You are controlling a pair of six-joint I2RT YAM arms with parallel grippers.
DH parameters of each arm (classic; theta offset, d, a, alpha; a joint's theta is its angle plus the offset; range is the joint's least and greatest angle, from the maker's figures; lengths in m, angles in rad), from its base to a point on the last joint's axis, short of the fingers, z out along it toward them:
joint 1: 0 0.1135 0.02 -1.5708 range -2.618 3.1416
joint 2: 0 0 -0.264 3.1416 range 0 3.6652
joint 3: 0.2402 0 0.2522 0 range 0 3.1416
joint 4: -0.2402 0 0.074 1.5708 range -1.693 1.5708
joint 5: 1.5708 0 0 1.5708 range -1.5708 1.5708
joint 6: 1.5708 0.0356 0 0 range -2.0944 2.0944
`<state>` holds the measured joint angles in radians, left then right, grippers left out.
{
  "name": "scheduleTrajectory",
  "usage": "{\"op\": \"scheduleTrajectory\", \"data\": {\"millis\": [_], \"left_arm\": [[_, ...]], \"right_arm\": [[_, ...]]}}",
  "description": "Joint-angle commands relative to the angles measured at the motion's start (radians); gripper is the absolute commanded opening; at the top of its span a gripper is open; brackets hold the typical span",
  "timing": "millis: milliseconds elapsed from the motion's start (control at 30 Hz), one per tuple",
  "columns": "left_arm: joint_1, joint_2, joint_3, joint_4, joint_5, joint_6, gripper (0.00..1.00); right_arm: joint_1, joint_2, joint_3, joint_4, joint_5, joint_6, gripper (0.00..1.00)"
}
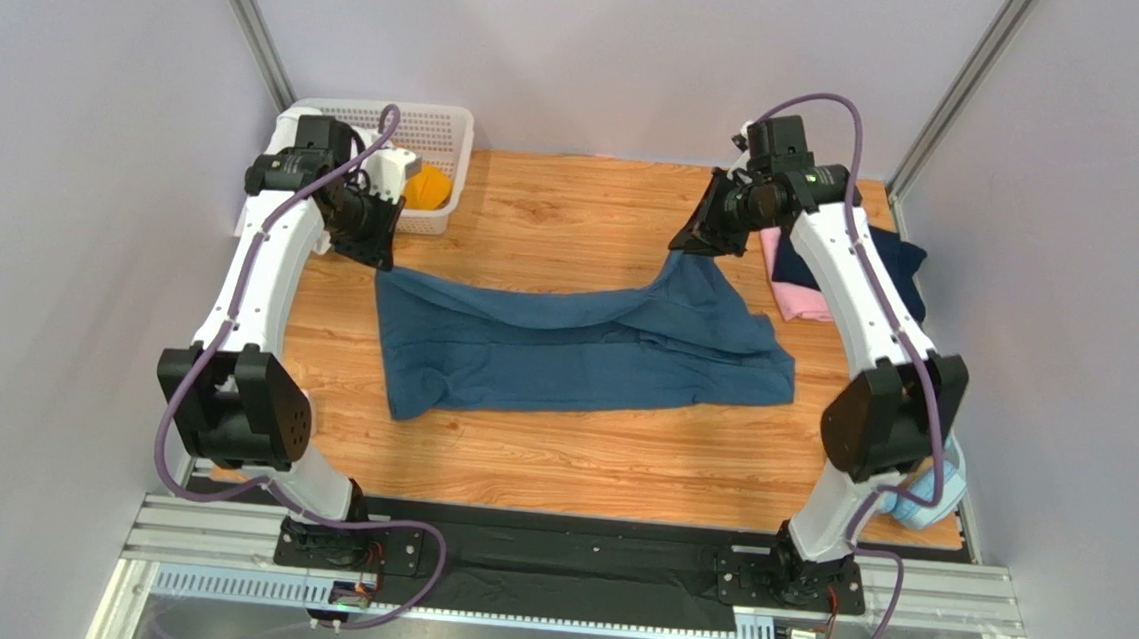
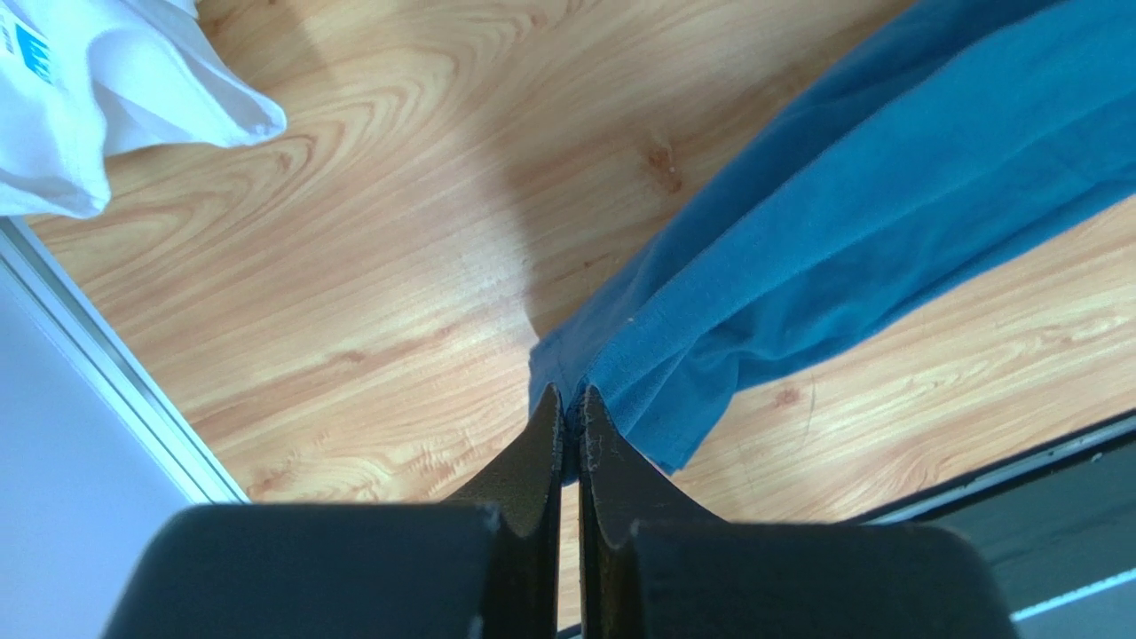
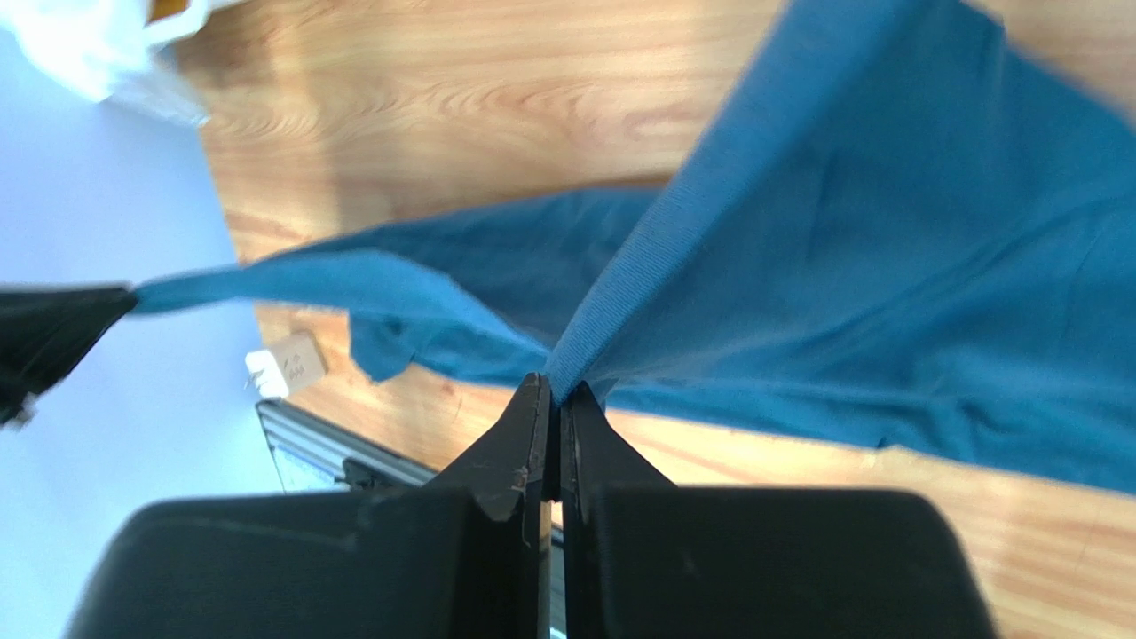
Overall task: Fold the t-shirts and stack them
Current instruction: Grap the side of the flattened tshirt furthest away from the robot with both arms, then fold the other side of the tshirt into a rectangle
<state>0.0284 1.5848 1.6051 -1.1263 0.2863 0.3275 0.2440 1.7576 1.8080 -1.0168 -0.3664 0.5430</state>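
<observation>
Closest in the left wrist view is the left pincer (image 2: 570,406), its two black fingers pressed together on a corner of the slate-blue t-shirt (image 2: 854,226). The hem runs straight out from between the tips, high over the wooden counter (image 1: 568,214). The right pincer (image 3: 550,389) is likewise closed tight on the same shirt, nipping a ridge of cloth that fans out and away from the tips.

From above, the blue shirt lies across the middle of the counter, spread wide from left to right and creased along its length. Its far-left corner is caught at the left pincer. Its far-right part is drawn up into a peak to the right pincer, so the far edge between the pincers is lifted off the wood along with both held parts, while the near part lies on it. In the right wrist view a narrow band of the cloth stretches away to a dark shape at the left edge of the frame — it looks like the other pincer.

At the far right of the counter, beyond the right arm, lie a pink t-shirt (image 1: 788,297) and a dark navy t-shirt (image 1: 896,267), touching one another. The white lattice basket (image 1: 439,123) sits at the far left corner with an orange garment (image 1: 427,187) in it. A white garment (image 2: 120,80) shows at the upper left of the left wrist view. Light-blue headphones (image 1: 928,495) rest at the near right edge — partly hidden by the right arm.
</observation>
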Motion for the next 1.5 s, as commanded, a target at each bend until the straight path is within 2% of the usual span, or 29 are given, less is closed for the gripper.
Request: {"op": "scheduleTrajectory", "data": {"millis": [0,67,100,133,200,267,400,567,867,1167,1267,1467], "left_arm": [[-0.001,0.069,0.082,0.036,0.008,-0.056,0.00],[-0.001,0.113,0.118,0.042,0.008,-0.064,0.00],[-0.001,0.125,0.124,0.045,0.004,-0.068,0.00],[0.001,0.147,0.140,0.048,-0.001,-0.077,0.00],[-0.001,0.165,0.153,0.052,-0.007,-0.088,0.00],[0.001,0.184,0.164,0.068,-0.021,-0.108,0.00],[-0.002,0.207,0.161,0.098,-0.048,-0.133,0.00],[-0.002,0.214,0.122,0.169,-0.105,-0.156,0.00],[-0.002,0.276,0.134,0.224,-0.133,-0.150,0.00],[-0.001,0.294,0.136,0.289,-0.165,-0.136,0.00],[-0.002,0.229,0.055,0.301,-0.144,-0.107,0.00],[-0.001,0.083,-0.193,0.316,-0.093,-0.016,0.00]], "right_arm": [[-0.043,0.246,0.218,-0.029,0.009,-0.037,0.00],[-0.060,0.347,0.359,-0.074,-0.006,-0.044,0.00],[-0.066,0.393,0.507,-0.091,-0.014,-0.038,0.00],[-0.071,0.487,0.581,-0.107,-0.019,-0.034,0.00],[-0.092,0.561,0.748,-0.108,-0.049,-0.020,0.00],[-0.118,0.608,0.775,-0.036,-0.089,0.024,0.00],[-0.138,0.573,0.660,0.102,-0.161,0.048,0.00],[-0.137,0.467,0.435,0.285,-0.178,0.020,0.00],[-0.141,0.528,0.522,0.305,-0.206,-0.008,0.00],[-0.140,0.473,0.464,0.317,-0.192,-0.012,0.00],[-0.132,0.421,0.389,0.256,-0.181,-0.041,0.00],[-0.074,0.203,0.064,0.222,-0.040,-0.089,0.00]]}}
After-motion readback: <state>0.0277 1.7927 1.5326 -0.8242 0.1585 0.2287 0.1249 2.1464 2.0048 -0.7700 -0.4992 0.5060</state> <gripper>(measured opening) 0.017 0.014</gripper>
